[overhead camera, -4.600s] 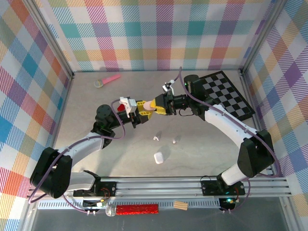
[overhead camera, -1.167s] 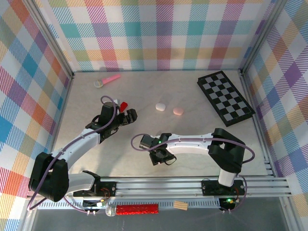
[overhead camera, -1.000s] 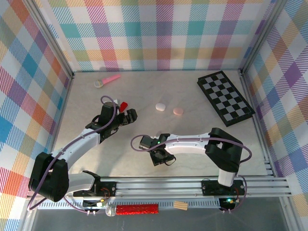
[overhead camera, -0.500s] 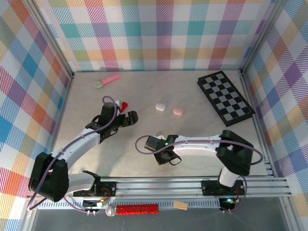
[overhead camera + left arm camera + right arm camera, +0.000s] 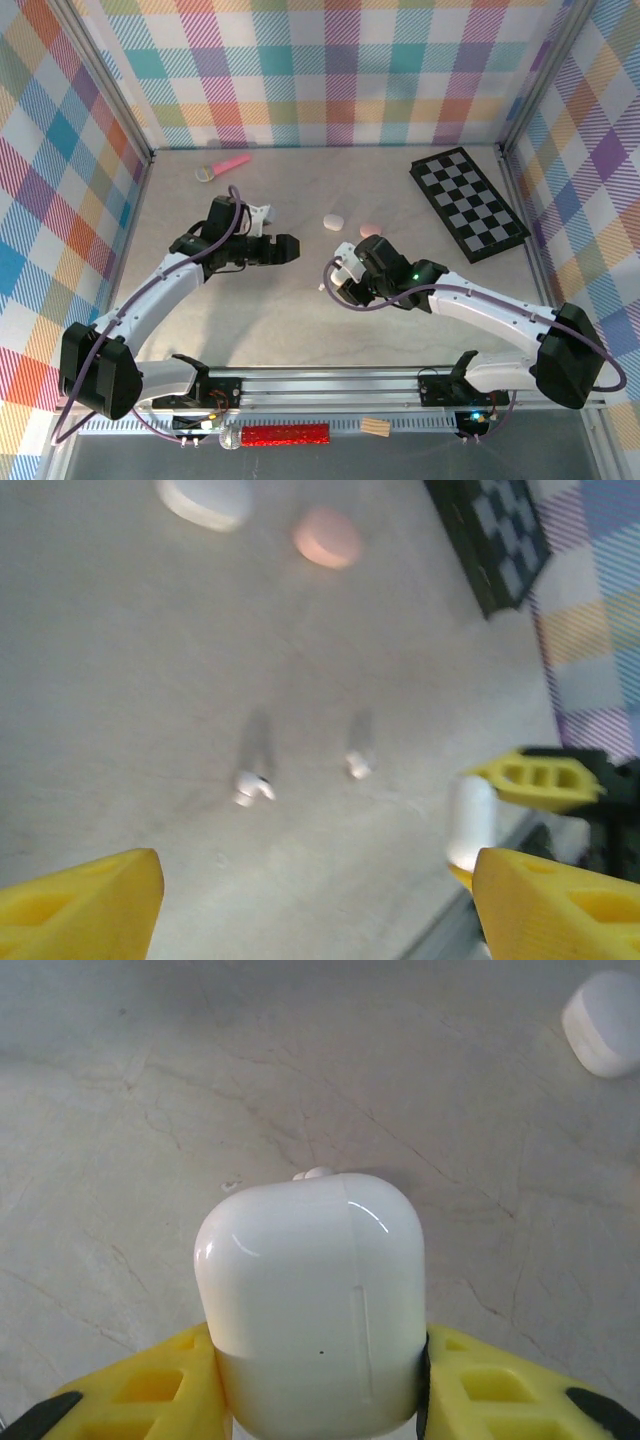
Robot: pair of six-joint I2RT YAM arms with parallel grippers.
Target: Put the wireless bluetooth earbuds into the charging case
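The right gripper (image 5: pixel 322 1380) is clamping the white charging case (image 5: pixel 310 1290) upright, and it should be holding that level. The left gripper (image 5: pixel 320 900) is hanging spread and empty, with the two earbuds (image 5: pixel 253 787) lying apart on the table (image 5: pixel 130 680) just ahead and below. Centring over one stem before pinching looks wise.

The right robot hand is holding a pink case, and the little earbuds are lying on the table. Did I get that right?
Almost. The case in the right gripper is white, not pink, as the right wrist view shows. The rest holds: the earbuds lie on the table.
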